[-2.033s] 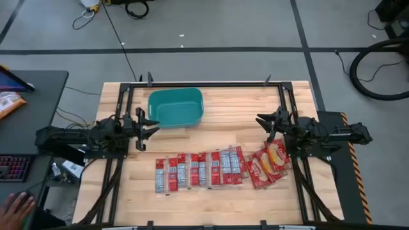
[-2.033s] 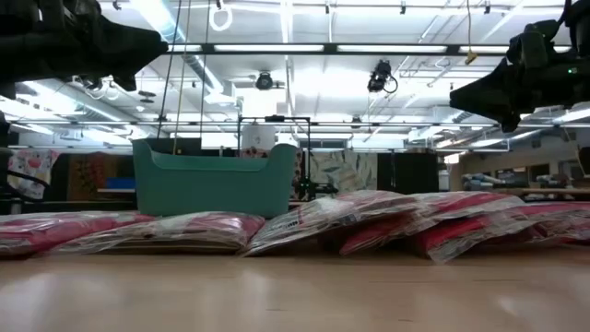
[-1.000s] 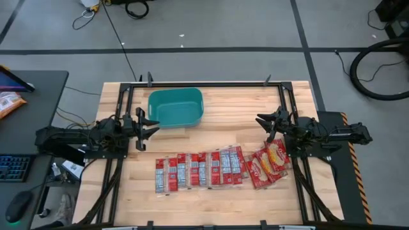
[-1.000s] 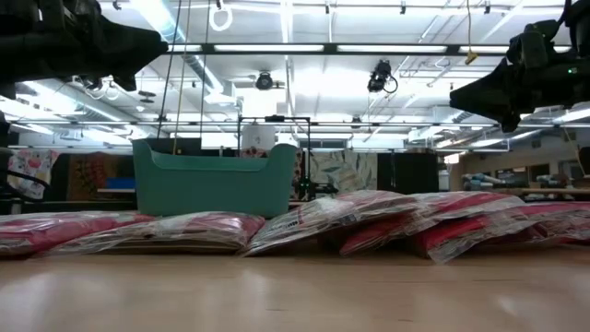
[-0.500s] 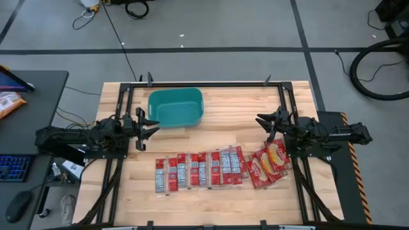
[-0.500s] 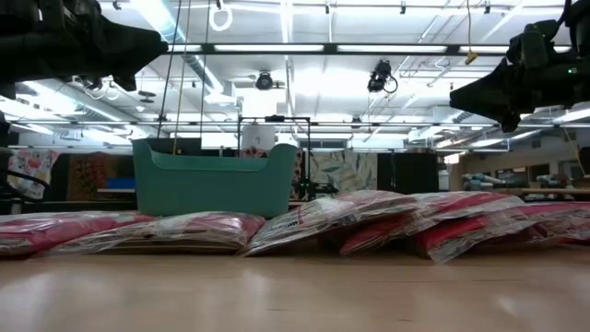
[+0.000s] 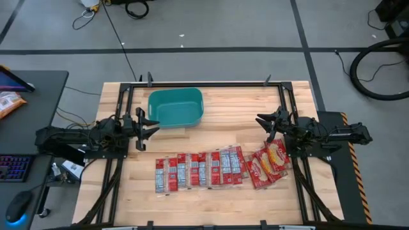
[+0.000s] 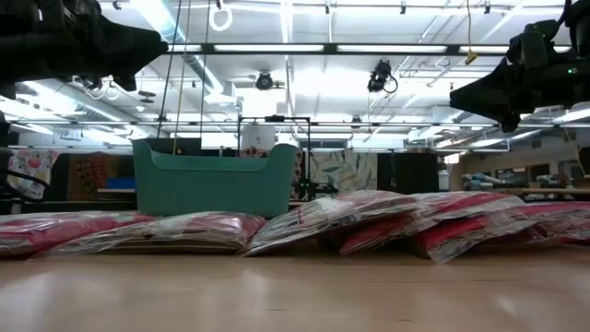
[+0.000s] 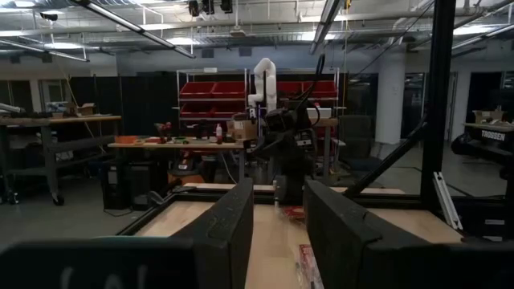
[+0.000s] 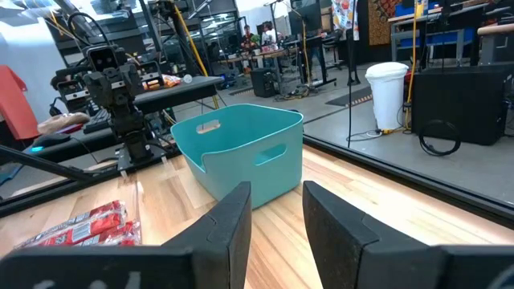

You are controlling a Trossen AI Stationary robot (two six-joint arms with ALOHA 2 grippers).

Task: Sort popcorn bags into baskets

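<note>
Several red-and-white popcorn bags [image 7: 199, 170] lie flat in an overlapping row on the near half of the wooden table; they also show in the low view [image 8: 166, 231]. A few red bags with yellow pictures [image 7: 270, 161] lie at the row's right end. The teal basket [image 7: 176, 107] stands at the far left, also seen in the low view [image 8: 214, 181] and the right wrist view [image 10: 241, 152]. My left gripper [image 7: 150, 126] is open and empty at the table's left edge, above the table. My right gripper [image 7: 263, 123] is open and empty at the right edge.
A black metal frame [image 7: 204, 84] runs along the table's edges. A desk with a keyboard [image 7: 14, 168] stands left of the table. Bare wood [image 7: 236, 112] lies between the basket and my right gripper.
</note>
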